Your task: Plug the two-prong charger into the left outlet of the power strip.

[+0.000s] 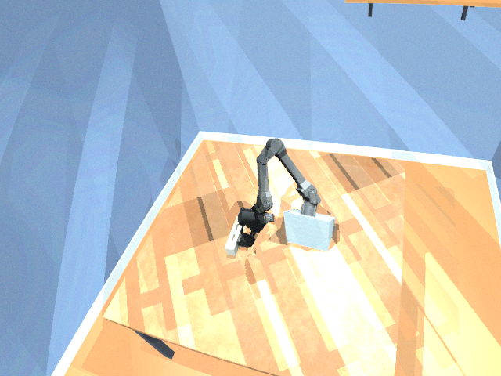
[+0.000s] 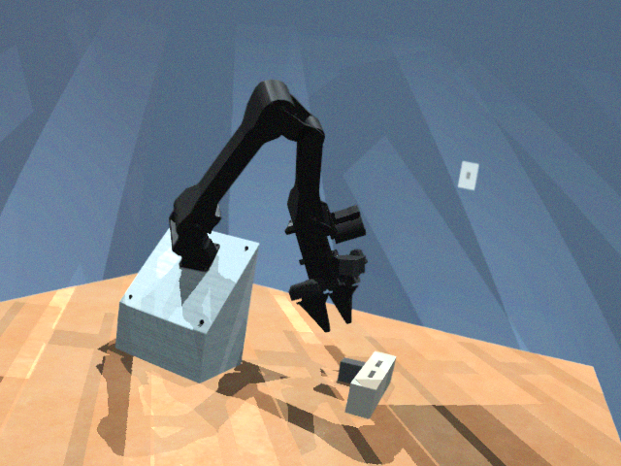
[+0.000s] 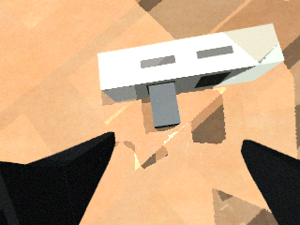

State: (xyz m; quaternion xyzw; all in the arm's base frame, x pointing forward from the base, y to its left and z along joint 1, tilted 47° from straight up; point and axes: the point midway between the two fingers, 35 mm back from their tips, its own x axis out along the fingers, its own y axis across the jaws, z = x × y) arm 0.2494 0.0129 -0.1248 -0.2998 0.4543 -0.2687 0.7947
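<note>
The white power strip (image 1: 231, 244) (image 2: 365, 393) (image 3: 122, 66) lies on the wooden table with two grey slots on its top face. The small dark grey charger (image 2: 350, 370) (image 3: 164, 104) lies on the table with one end against the strip's side face, below the left slot. I cannot tell whether its prongs are inside. A dark opening shows in that side face to the charger's right. My gripper (image 1: 247, 239) (image 2: 335, 323) (image 3: 175, 141) is open and empty. It hangs above and a little back from the charger, with the fingers wide on either side of it.
The arm stands on a pale blue sloped base block (image 1: 309, 233) (image 2: 185, 320) beside the strip. The table's white-edged left border (image 1: 133, 247) runs well away from the strip. A small white plate (image 2: 468, 175) hangs on the far wall.
</note>
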